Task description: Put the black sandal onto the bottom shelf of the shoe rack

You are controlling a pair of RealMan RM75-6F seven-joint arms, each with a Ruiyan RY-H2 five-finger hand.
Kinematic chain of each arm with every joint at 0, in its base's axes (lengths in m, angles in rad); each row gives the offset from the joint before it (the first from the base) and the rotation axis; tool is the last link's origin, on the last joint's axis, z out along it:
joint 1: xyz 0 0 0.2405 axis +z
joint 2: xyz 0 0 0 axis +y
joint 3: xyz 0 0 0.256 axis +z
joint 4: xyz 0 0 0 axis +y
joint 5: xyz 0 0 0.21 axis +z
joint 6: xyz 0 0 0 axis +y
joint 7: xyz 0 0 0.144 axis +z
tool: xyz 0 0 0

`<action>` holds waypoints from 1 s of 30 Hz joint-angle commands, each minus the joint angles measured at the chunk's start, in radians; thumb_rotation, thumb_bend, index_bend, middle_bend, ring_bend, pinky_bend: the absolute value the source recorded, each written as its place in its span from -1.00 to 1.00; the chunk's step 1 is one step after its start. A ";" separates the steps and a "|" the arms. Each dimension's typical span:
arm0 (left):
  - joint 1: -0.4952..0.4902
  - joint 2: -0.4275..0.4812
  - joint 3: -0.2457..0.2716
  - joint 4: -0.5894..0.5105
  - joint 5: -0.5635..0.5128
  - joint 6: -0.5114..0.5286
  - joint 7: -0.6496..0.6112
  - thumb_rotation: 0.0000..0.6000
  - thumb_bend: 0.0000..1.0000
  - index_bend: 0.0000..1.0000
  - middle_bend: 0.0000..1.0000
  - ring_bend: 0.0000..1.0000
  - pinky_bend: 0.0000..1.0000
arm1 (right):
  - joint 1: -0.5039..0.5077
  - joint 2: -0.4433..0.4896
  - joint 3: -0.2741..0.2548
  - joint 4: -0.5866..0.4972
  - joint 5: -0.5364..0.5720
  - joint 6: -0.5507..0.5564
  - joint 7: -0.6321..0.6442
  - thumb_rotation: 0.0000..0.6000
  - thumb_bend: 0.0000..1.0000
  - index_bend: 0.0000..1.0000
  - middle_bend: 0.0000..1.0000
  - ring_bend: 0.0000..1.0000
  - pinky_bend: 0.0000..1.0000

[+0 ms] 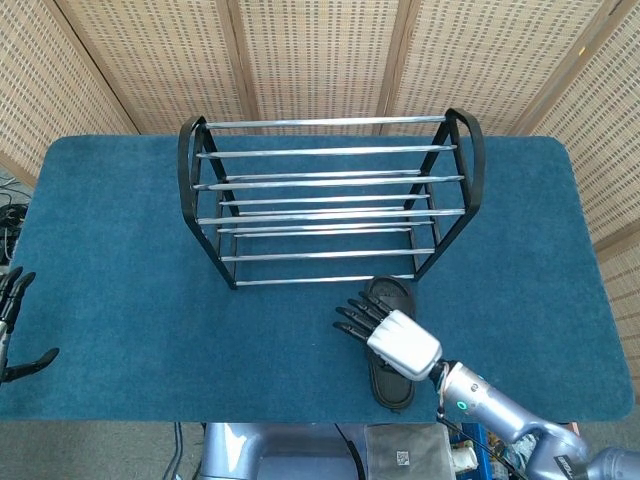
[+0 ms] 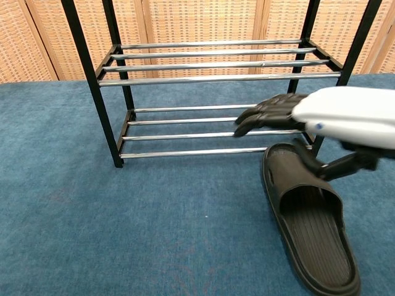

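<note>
On the blue carpeted table [image 1: 120, 250], the black sandal [image 2: 308, 216] lies flat just in front of the shoe rack [image 1: 330, 195], near its right front leg, toe toward the rack. Above it hangs the right hand [image 1: 392, 332], palm down, fingers [image 2: 265, 114] stretched forward and slightly apart over the toe strap, holding nothing; the thumb reaches down toward the strap, and whether it touches cannot be told. At the table's left edge the left hand [image 1: 14, 325] sits with fingers spread, empty, well apart from the sandal.
</note>
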 commanded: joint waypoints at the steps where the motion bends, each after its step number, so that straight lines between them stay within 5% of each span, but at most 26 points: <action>1: -0.002 -0.001 0.000 -0.001 -0.002 -0.003 0.003 1.00 -0.64 -1.00 -1.00 -1.00 -1.00 | 0.056 -0.076 0.037 0.026 0.113 -0.100 -0.114 1.00 1.00 -0.71 -0.79 -1.00 -1.00; 7: -0.006 -0.002 0.002 -0.003 -0.007 -0.011 0.011 1.00 -0.64 -1.00 -1.00 -1.00 -1.00 | 0.112 -0.154 0.095 0.065 0.375 -0.187 -0.317 1.00 1.00 -0.49 -0.59 -0.86 -1.00; 13: -0.009 -0.002 0.002 -0.003 -0.011 -0.015 0.012 1.00 -0.64 -1.00 -1.00 -1.00 -1.00 | 0.155 -0.174 0.089 0.056 0.577 -0.187 -0.476 1.00 1.00 -0.43 -0.54 -0.79 -1.00; 19: -0.010 0.002 0.001 -0.004 -0.014 -0.015 0.004 1.00 -0.64 -1.00 -1.00 -1.00 -1.00 | 0.211 -0.151 0.028 0.035 0.799 -0.137 -0.656 1.00 1.00 -0.41 -0.52 -0.77 -1.00; 30: -0.010 0.000 0.005 -0.008 -0.006 -0.012 0.012 1.00 -0.64 -1.00 -1.00 -1.00 -1.00 | 0.274 -0.010 -0.121 -0.117 1.034 0.012 -0.884 1.00 1.00 -0.27 -0.33 -0.67 -1.00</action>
